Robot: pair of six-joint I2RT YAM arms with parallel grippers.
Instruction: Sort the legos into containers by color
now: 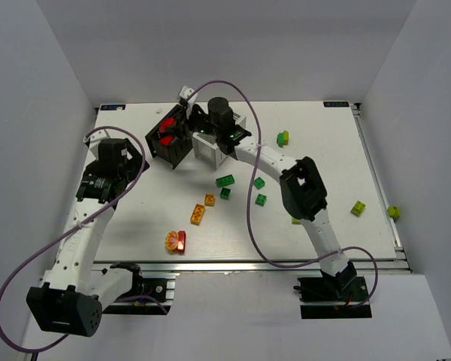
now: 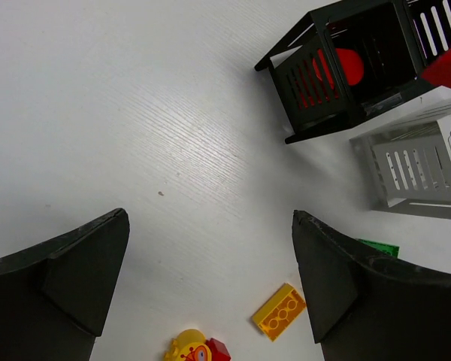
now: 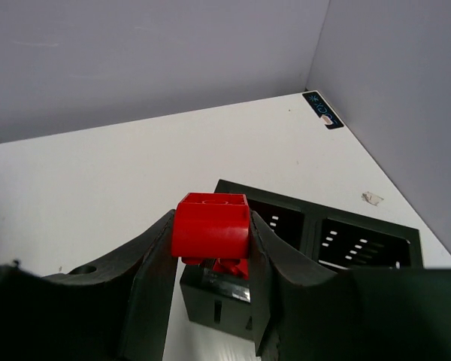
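Observation:
My right gripper is shut on a red brick and holds it just above the near compartment of the black rack, where more red shows below. In the top view this gripper is over the black rack, with the white rack beside it. My left gripper is open and empty above the table, left of the racks. Below it lie an orange brick and a round yellow-and-red piece. Green bricks and yellow-green bricks lie scattered.
Two orange bricks lie mid-table, and the round piece sits near the front edge. A yellow-green brick sits at the right rim, another close by. The right arm spans the middle. Grey walls enclose the table.

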